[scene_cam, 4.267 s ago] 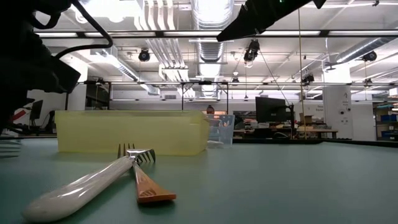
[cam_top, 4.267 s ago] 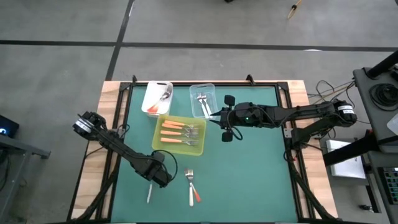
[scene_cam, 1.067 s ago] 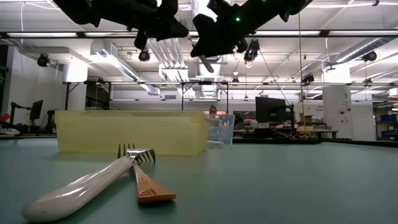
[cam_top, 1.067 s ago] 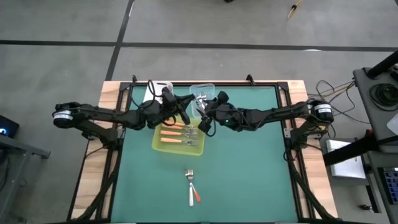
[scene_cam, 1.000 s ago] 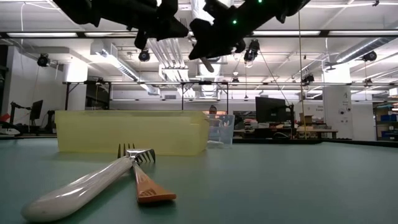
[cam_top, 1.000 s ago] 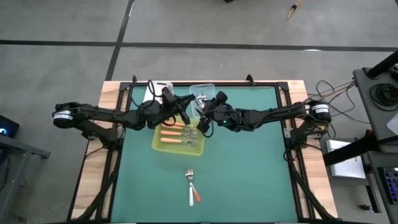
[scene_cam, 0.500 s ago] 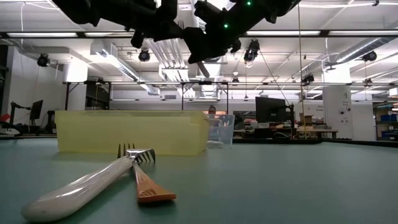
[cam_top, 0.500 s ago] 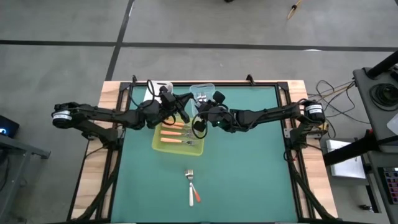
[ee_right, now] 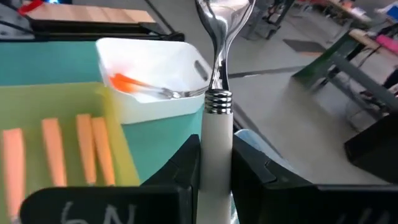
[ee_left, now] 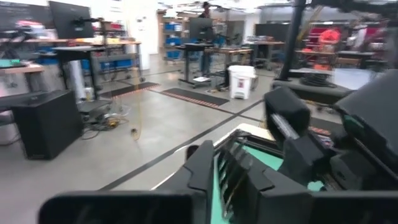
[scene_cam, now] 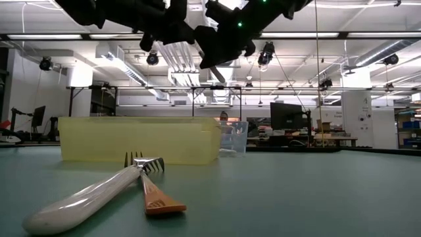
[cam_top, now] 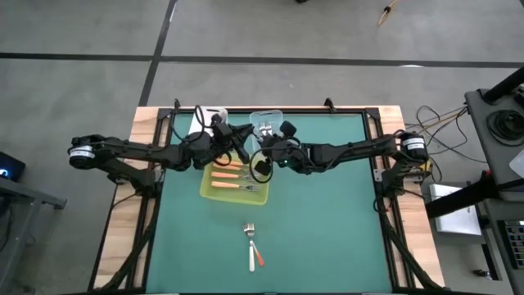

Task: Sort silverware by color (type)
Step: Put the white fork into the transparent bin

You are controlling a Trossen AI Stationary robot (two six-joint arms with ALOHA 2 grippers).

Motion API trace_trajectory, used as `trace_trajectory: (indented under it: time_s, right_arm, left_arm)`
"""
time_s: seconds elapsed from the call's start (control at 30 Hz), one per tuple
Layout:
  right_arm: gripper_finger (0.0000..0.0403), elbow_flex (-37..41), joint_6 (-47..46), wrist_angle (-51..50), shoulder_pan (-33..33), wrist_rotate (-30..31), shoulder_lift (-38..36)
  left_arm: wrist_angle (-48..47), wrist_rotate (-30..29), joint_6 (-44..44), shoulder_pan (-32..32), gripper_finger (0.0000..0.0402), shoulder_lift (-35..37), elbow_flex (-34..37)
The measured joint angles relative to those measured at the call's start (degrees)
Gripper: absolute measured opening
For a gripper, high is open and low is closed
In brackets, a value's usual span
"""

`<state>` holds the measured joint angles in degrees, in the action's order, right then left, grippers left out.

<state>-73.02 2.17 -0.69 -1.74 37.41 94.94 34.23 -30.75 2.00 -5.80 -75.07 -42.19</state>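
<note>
Two arms meet over the far middle of the table [cam_top: 327, 221], one from each side. Far left stands a white tub [cam_top: 200, 131], and the right wrist view shows one orange-handled piece [ee_right: 127, 81] lying inside it. Just beside this tub the left gripper [cam_top: 240, 150] hangs above the far edge of the yellow-green tray [cam_top: 205, 187]; whether it is open or closed I cannot tell. Four orange-handled forks [cam_top: 229, 174] lie side by side in the tray, handles to the left.

Next comes the right gripper [cam_top: 262, 161], above the tray's far right corner and very close to the left one. It is closed on a white-handled fork [ee_right: 216, 138]: the white handle is pinched between the two dark fingers [ee_right: 186, 171], and the silver head points away from the wrist, toward the white tub. In the low view both grippers are dark shapes high above the tray, nearly touching each other. Behind the right gripper stands a clear tub [cam_top: 268, 115] with some silver pieces in it.

Well apart from all this, near the front middle of the table, lie two more pieces: a white-handled fork [scene_cam: 85, 197] and an orange-handled fork [scene_cam: 158, 198]. Their heads meet and their handles spread apart.
</note>
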Motion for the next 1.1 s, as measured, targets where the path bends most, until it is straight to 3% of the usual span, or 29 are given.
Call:
trace_trajectory:
  time_s: [0.23,0.5,0.7,0.93,1.1]
  right_arm:
    - [0.0047,-4.8,-6.11,-8.48,-0.34,-2.33,0.0]
    - [0.0047,-12.38,-17.12,-23.07,-3.83,-9.6,0.08]
    - [0.0047,-19.35,-28.11,-33.27,-9.37,-20.39,2.22]
    - [0.0047,-29.81,-33.91,-44.79,-15.14,-28.56,8.55]
    - [0.0047,-37.95,-39.15,-52.28,-19.22,-40.07,14.58]
  left_arm:
    - [-0.01,1.78,-4.79,-0.11,0.0102,2.47,0.0]
    - [-5.66,1.78,-13.44,-0.87,0.0167,11.77,0.0]
    - [-12.17,1.75,-19.35,-2.0,0.0184,18.66,0.68]
    - [-12.1,1.75,-22.82,-3.4,0.0185,27.29,7.26]
    - [-10.46,1.74,-24.62,-4.05,0.0185,30.7,11.04]
